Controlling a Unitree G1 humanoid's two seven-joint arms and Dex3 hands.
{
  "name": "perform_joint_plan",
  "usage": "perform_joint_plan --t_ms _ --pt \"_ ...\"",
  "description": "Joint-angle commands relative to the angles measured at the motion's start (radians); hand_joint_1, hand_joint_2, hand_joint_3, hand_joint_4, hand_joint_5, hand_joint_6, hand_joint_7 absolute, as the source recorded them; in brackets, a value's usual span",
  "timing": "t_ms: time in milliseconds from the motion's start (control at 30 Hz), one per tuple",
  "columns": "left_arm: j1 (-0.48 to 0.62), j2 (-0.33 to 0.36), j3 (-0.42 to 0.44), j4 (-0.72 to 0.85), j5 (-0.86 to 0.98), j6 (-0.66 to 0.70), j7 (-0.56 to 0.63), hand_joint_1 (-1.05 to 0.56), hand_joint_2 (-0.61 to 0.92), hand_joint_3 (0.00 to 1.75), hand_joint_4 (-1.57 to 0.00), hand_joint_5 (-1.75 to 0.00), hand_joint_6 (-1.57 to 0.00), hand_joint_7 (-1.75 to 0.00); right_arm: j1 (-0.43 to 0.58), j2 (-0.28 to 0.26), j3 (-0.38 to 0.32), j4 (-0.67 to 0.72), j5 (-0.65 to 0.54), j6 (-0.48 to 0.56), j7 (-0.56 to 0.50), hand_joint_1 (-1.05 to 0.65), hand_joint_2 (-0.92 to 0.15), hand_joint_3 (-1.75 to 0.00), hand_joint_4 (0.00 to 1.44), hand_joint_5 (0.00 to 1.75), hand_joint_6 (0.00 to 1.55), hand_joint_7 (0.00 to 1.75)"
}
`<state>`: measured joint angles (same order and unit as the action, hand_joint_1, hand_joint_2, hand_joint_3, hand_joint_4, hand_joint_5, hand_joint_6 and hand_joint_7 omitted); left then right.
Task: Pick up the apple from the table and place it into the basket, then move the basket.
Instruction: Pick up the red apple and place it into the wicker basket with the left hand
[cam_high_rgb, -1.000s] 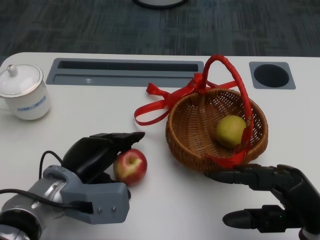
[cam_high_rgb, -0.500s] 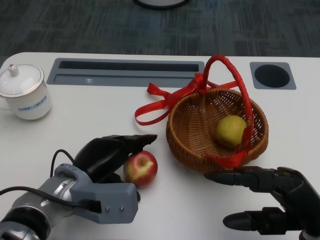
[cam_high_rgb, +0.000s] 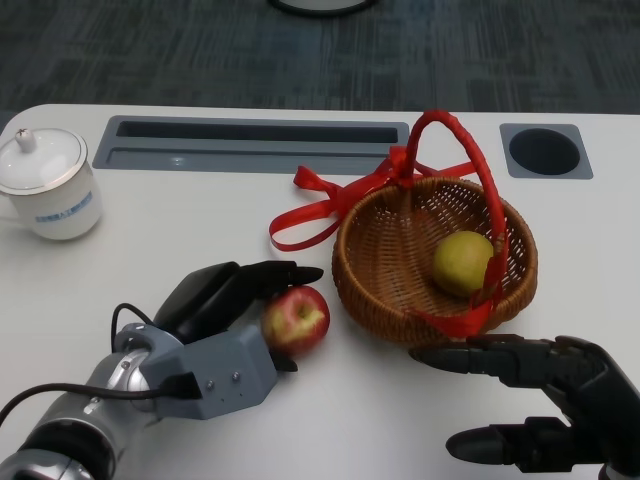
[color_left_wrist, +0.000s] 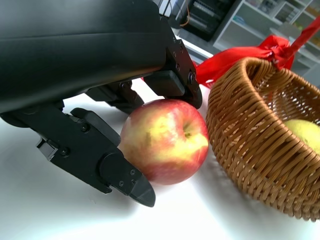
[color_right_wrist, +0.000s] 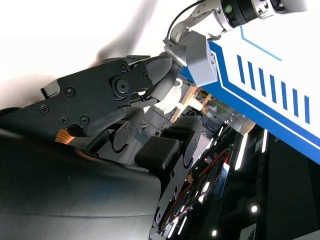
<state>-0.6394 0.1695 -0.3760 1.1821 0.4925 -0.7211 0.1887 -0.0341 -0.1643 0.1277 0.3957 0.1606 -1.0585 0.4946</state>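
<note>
The red-and-yellow apple (cam_high_rgb: 296, 320) is just left of the wicker basket (cam_high_rgb: 380, 300) and close to its wall. My left hand (cam_high_rgb: 225, 300) is closing around it, fingers over the top and thumb below. In the left wrist view the apple (color_left_wrist: 165, 140) sits between those black fingers (color_left_wrist: 170, 80), a short gap from the basket (color_left_wrist: 250, 135). A yellow-green fruit (cam_high_rgb: 462, 262) lies inside the basket, under the red handle (cam_high_rgb: 480, 170). My right hand (cam_high_rgb: 540, 395) is in front of the basket, fingers spread and holding nothing. The right wrist view shows that hand (color_right_wrist: 125, 125) and a metal arm above it.
A white lidded cup (cam_high_rgb: 48, 185) stands at the far left. A grey recessed slot (cam_high_rgb: 250, 145) and a round hole (cam_high_rgb: 543, 150) run along the back of the table. Red ribbon (cam_high_rgb: 320, 205) trails left from the basket handle.
My left hand has moved right and slightly away from me with the apple between its fingers, bringing the apple close to the basket's left wall. The right hand and basket have stayed still.
</note>
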Motion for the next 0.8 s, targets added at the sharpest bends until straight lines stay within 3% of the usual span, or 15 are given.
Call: perform_joint_plan --t_ms 33,533,800 --pt "0.03 0.004 0.009 0.013 -0.004 0.005 0.019 -0.12 0.79 0.01 -1.24 -0.08 -1.12 -0.06 0.003 -0.007 -0.008 -0.004 0.005 -0.01 -0.008 -0.32 -0.78 0.0 0.84 0.0 0.78 0.0" --pt "0.093 0.025 0.076 -0.033 -0.086 -0.052 -0.036 -0.07 0.79 0.0 -1.24 -0.04 -1.13 -0.02 -0.001 -0.008 -0.007 0.0 0.008 -0.008 -0.006 -0.33 -0.78 0.0 0.84 0.0 0.78 0.0" --pt "0.172 0.06 0.132 -0.174 -0.147 -0.13 -0.103 -0.08 0.78 0.0 -1.25 -0.03 -1.14 -0.02 -0.006 -0.011 -0.01 0.002 0.001 -0.004 -0.007 -0.35 -0.79 0.0 0.84 0.0 0.78 0.0"
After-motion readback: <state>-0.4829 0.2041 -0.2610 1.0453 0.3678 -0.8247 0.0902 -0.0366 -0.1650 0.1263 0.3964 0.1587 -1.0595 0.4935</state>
